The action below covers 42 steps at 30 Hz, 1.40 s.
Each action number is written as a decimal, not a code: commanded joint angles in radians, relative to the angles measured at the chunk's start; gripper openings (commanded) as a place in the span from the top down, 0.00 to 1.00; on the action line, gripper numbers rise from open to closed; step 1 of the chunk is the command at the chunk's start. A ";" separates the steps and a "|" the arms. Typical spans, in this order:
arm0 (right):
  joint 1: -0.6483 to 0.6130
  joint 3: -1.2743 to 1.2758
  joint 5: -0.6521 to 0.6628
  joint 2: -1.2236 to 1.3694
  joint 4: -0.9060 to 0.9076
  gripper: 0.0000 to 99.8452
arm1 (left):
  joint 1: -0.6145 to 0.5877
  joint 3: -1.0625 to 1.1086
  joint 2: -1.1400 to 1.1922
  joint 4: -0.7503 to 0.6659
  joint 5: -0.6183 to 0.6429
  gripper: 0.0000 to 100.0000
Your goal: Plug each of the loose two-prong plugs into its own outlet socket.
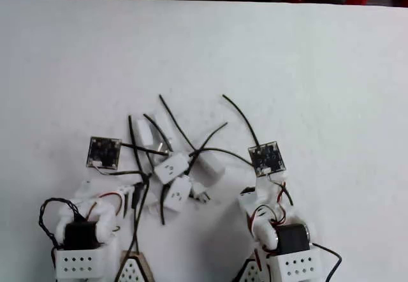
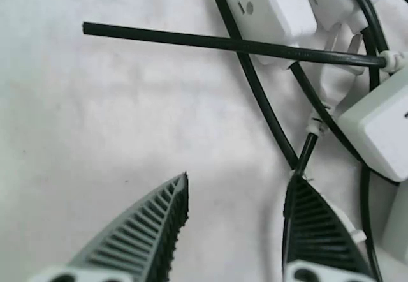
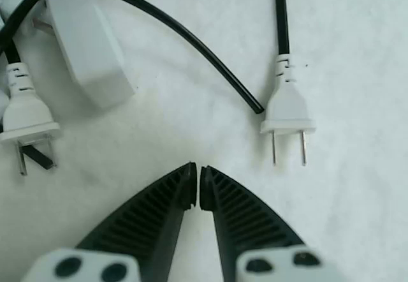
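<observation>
Grasp stage, I judge. My right gripper (image 3: 196,189) pressed together, empty; two-prong plug (image 3: 288,110) just beyond tips. My left gripper (image 2: 239,221) spread, empty, near outlet socket (image 2: 268,4). High view: plug pile (image 1: 178,167) at 10 o'clock from right gripper. Next: spread right fingers, pinch plug body.

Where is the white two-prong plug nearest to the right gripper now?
In the right wrist view, the white two-prong plug lies on the table just ahead of the right gripper, prongs toward it, beside the cut end of a black cable.
</observation>
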 commanded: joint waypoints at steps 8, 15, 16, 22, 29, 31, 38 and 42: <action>0.173 -0.256 0.373 -0.007 -0.183 0.98 | -0.061 -0.058 -0.013 -0.055 0.002 0.75; 0.113 -0.437 0.315 0.094 -0.130 0.98 | -0.062 -0.021 -0.013 -0.057 0.002 0.75; 0.104 -0.457 0.315 0.150 -0.133 0.98 | -0.062 -0.020 -0.013 -0.057 0.002 0.75; 0.124 -0.635 0.315 0.639 -0.128 0.91 | -0.064 -0.017 -0.013 -0.057 0.002 0.75; 0.183 -0.859 0.316 1.150 -0.079 0.87 | -0.104 -0.017 -0.013 -0.057 0.002 0.75; 0.183 -0.925 0.316 1.271 -0.059 0.86 | -0.108 -0.017 -0.013 -0.057 0.002 0.75; 0.185 -1.138 0.316 1.626 0.013 0.82 | -0.108 -0.017 -0.013 -0.057 0.002 0.75; 0.185 -1.194 0.316 1.753 0.025 0.82 | -0.108 -0.017 -0.013 -0.057 0.002 0.75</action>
